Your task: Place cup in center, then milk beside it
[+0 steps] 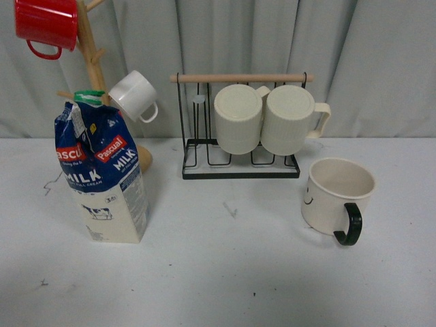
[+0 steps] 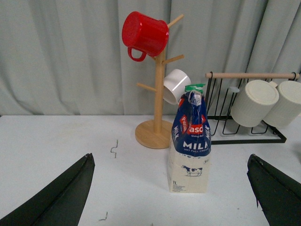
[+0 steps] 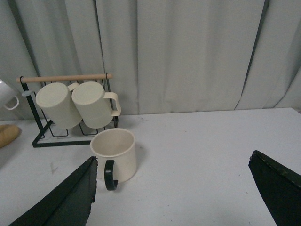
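— Where do we find the cup?

— We see it upright on the right side of the tabletop, mouth up, its black handle turned toward the near edge. It stands in front of the right end of the wire rack, apart from it, and two ribbed mugs hang on that rack.

— And the milk?

— We find it standing upright on the left side, well apart from the cup, with bare tabletop between them. Just behind it is the wooden mug tree, which carries a red mug high up and a small white cup lower down.

— What do we make of the left end effector?

— We see its two dark fingers spread wide with nothing between them; the milk stands farther out, untouched.

— And the right end effector?

— We see it spread just as wide and empty. The cup sits beyond one finger, not in contact. From the front we see neither arm.
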Action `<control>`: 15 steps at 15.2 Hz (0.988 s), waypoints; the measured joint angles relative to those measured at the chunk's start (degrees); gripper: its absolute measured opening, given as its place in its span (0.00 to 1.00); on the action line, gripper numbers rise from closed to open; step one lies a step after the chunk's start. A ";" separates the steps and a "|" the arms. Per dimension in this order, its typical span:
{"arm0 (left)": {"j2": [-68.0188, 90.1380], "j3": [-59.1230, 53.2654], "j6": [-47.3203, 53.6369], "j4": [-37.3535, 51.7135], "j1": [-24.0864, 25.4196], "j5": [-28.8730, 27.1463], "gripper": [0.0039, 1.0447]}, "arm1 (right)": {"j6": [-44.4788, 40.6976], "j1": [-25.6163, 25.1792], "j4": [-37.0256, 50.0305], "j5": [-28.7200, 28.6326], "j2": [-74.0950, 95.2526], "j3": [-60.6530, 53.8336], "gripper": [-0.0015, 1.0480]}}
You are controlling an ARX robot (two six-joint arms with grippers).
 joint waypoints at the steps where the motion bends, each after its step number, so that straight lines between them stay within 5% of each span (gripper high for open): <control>1: 0.00 0.00 -0.02 0.02 0.00 0.00 0.94 | 0.00 0.00 0.00 0.00 0.00 0.00 0.94; 3: 0.00 0.00 0.00 0.02 0.00 0.11 0.94 | 5.14 -6.16 -5.40 -13.46 10.19 3.58 0.94; 5: 0.00 0.00 0.00 0.02 0.00 0.00 0.94 | 9.55 -8.15 3.74 -17.84 23.58 6.25 0.94; 7: 0.00 0.00 0.00 0.07 0.00 -0.02 0.94 | 13.07 -5.33 22.73 -11.63 46.95 13.44 0.94; 9: 0.00 0.00 0.00 0.02 0.00 0.00 0.94 | 13.99 -0.96 30.29 -2.86 68.83 24.48 0.94; 12: 0.00 0.00 0.00 0.02 0.00 0.00 0.94 | 14.19 4.72 20.15 5.18 89.94 42.14 0.94; 15: 0.00 0.00 0.00 0.02 0.00 0.00 0.94 | 14.73 7.50 5.11 6.62 104.65 61.02 0.94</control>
